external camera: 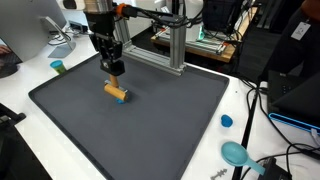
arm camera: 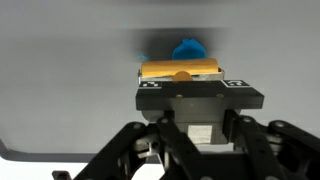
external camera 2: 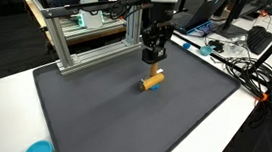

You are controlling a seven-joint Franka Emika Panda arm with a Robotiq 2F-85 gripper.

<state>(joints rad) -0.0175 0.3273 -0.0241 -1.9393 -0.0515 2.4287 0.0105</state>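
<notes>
My gripper [external camera: 114, 68] [external camera 2: 154, 58] hangs over the middle of the dark grey mat [external camera: 160, 130] [external camera 2: 101, 123]. Its jaws are shut on a black block on the yellow-orange handle of a roller, which fills the gap at the fingertips in the wrist view. Directly below is the roller's head, an orange cylinder [external camera: 116, 92] [external camera 2: 152, 82], a short gap under the fingers. In the wrist view only a blue bit [arm camera: 187, 47] of something on the mat shows beyond the held piece.
An aluminium frame [external camera: 170, 45] [external camera 2: 84, 41] stands at the mat's back edge. A blue cap [external camera: 226, 121] and a teal object [external camera: 236, 153] [external camera 2: 39, 149] lie on the white table beside the mat. A small teal cup [external camera: 58, 67] and cables [external camera 2: 242, 71] sit off the mat.
</notes>
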